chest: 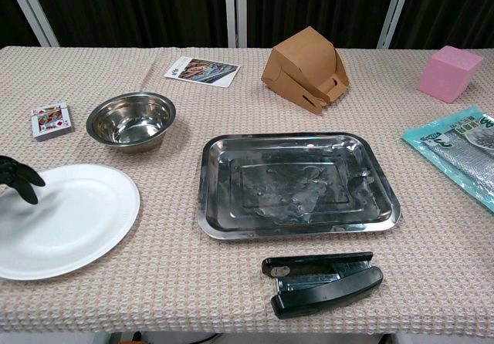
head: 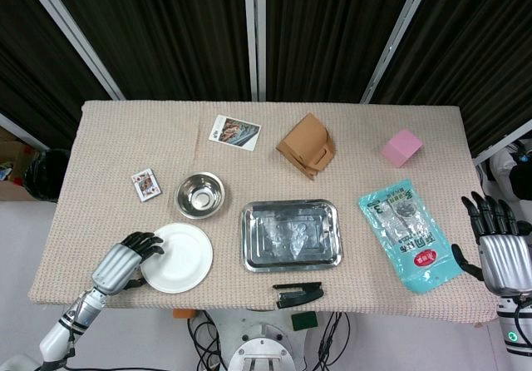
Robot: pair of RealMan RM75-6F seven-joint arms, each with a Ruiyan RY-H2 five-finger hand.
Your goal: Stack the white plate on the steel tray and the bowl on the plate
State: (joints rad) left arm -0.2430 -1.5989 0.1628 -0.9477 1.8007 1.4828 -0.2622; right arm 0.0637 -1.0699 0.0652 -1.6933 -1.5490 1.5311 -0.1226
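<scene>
Left hand at the white plate's left rim, fingertips on it, not clamped
Steel tray lies right with bare cloth between; bowl just beyond; stapler near edge; right hand spread, empty

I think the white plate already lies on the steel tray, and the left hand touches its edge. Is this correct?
Not quite. The white plate lies on the table cloth, left of the steel tray, which is empty; the head view shows this. The left hand does touch the plate's edge.
</scene>
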